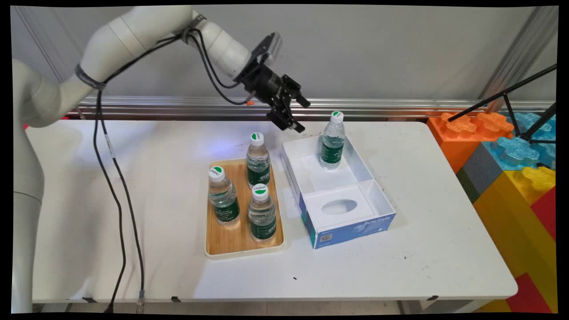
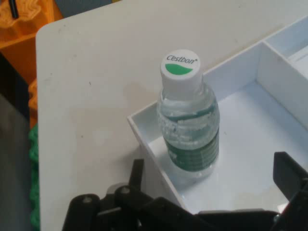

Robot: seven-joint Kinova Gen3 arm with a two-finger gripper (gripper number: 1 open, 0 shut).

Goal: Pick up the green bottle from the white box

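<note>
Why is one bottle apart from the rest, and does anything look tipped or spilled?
Nothing is tipped or spilled. Three bottles stand upright on the wooden tray; a fourth bottle stands upright in the white box's far compartment, just right of the open gripper.

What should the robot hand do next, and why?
Probably move down and right to the bottle in the white box. The open gripper hangs empty just left of the bottle, which stands upright in the far corner of the white box; three more bottles stand on the wooden tray.
</note>
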